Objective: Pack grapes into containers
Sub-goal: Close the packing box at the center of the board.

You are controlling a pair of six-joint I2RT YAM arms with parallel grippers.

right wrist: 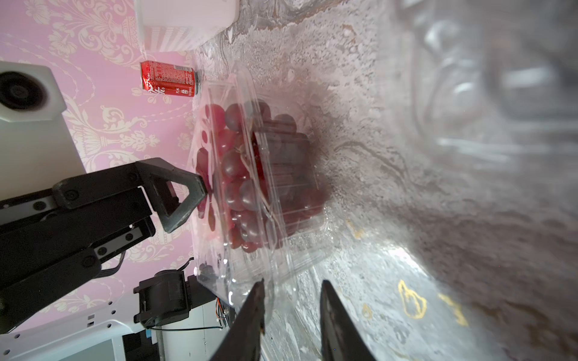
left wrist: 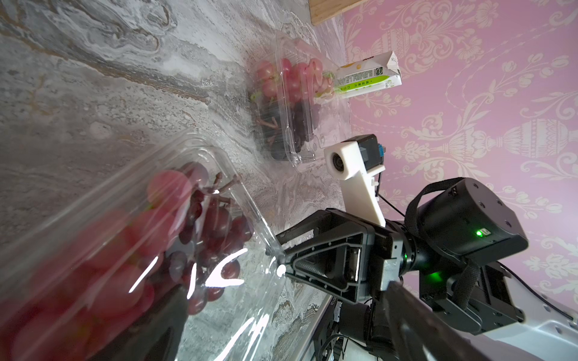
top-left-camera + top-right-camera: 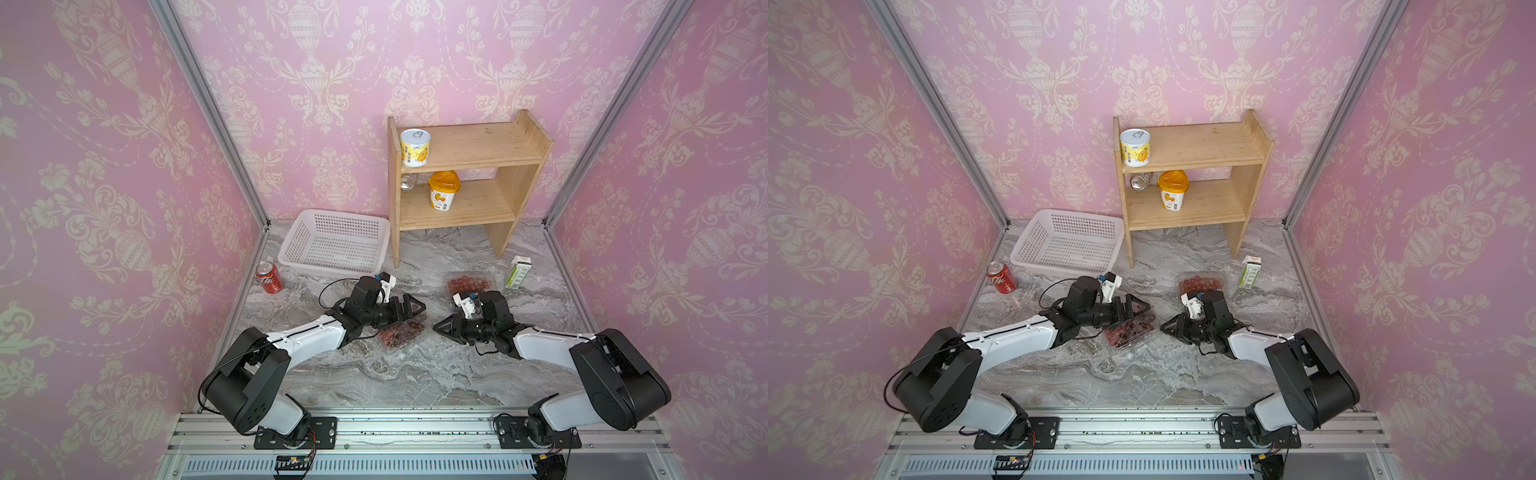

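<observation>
Layout: near box (image 3: 401, 334) with grapes (image 1: 237, 175) at mid surface (image 3: 415, 374). Second box (image 3: 467, 284), also filled, farther back by carton (image 3: 517, 272). Nearer arm: right claw (image 1: 292, 283), box corner rim at its tips, box running on to its left, long axis roughly along claw line. Jaws part-open, no clamp seen. Over box: left claw (image 3: 409, 311) spread wide, one finger on lid. Labels: can (image 1: 170, 78) Coca-Cola script; carton print unreadable.

Basket (image 3: 332, 243), cola can (image 3: 269, 277) and carton (image 3: 517, 272) stand near a shelf (image 3: 478, 145).
</observation>
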